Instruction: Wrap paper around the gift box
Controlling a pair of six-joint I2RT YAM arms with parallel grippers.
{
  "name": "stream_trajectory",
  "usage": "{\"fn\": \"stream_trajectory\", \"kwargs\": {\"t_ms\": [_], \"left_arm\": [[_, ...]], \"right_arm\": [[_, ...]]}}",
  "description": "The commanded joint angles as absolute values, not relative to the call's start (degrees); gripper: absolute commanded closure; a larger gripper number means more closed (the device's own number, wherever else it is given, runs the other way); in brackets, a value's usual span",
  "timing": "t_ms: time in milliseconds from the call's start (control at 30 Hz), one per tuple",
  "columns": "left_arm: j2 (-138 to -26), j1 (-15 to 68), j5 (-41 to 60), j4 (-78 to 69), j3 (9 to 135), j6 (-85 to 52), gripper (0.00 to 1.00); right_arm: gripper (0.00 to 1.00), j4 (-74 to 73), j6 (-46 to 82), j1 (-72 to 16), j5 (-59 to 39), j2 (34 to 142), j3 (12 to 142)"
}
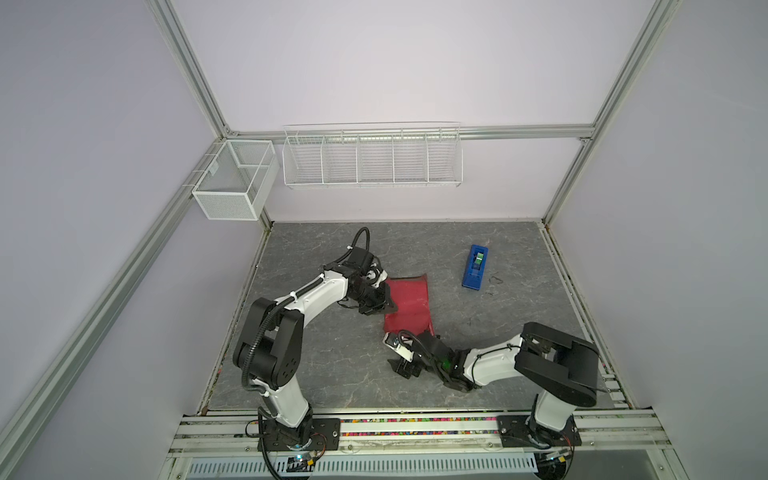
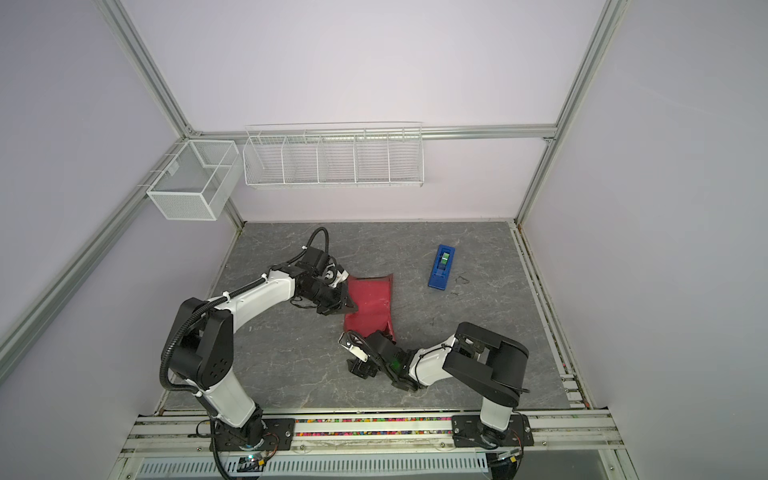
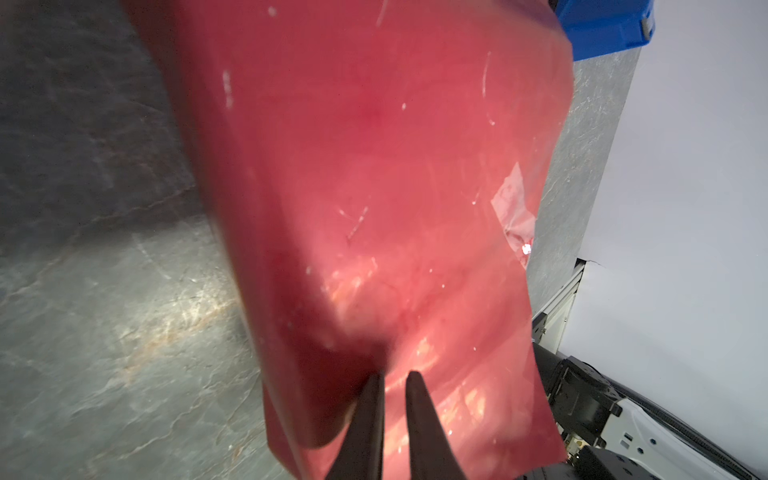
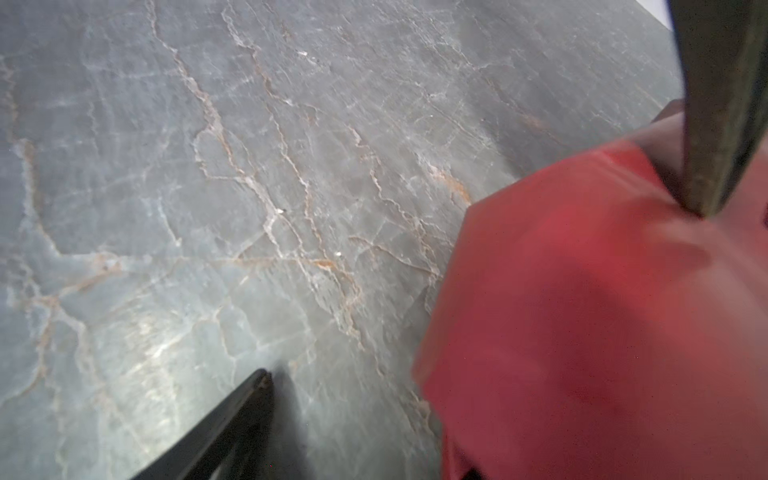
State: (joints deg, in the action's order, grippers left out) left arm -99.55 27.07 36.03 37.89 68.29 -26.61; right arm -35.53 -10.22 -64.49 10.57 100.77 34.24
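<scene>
No lettering legible anywhere I look, slim bright-blue plastic tape dispenser (image 1: 475,266) too small for any label, shiny red-maroon wrapping paper (image 1: 409,305) plain, unprinted

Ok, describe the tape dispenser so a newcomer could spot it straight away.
Look at the grey table, toward its far right part, below the right end of the white wire rack. Right of the red paper, apart from it, lies the tape dispenser. It is the only blue thing there, a slim block with a green roll.
</scene>
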Motion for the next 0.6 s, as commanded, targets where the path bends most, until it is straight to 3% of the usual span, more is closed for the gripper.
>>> {"fn": "stream_trajectory", "kwargs": {"t_ms": [0, 267, 433, 567], "left_arm": [[-100.1, 27.1, 31.6, 40.8, 68.0, -25.8, 0.86], [-100.4, 27.1, 31.4, 40.4, 67.9, -26.2, 0.86], [-100.2, 27.1, 31.4, 40.6, 67.8, -26.2, 0.86], [-100.1, 27.1, 31.3, 40.6, 67.8, -26.2, 0.86]], "right_arm": [[0.06, -29.5, -13.4, -64.5, 2.2, 100.5, 34.7], [0.03, -21.6, -15.4, -65.4, -8.6, 95.3, 35.0], [0.02, -22.1, -12.1, -65.5, -5.8, 89.8, 31.1], [0.03, -22.5, -9.6, -65.5, 1.8, 86.4, 28.0]]}}
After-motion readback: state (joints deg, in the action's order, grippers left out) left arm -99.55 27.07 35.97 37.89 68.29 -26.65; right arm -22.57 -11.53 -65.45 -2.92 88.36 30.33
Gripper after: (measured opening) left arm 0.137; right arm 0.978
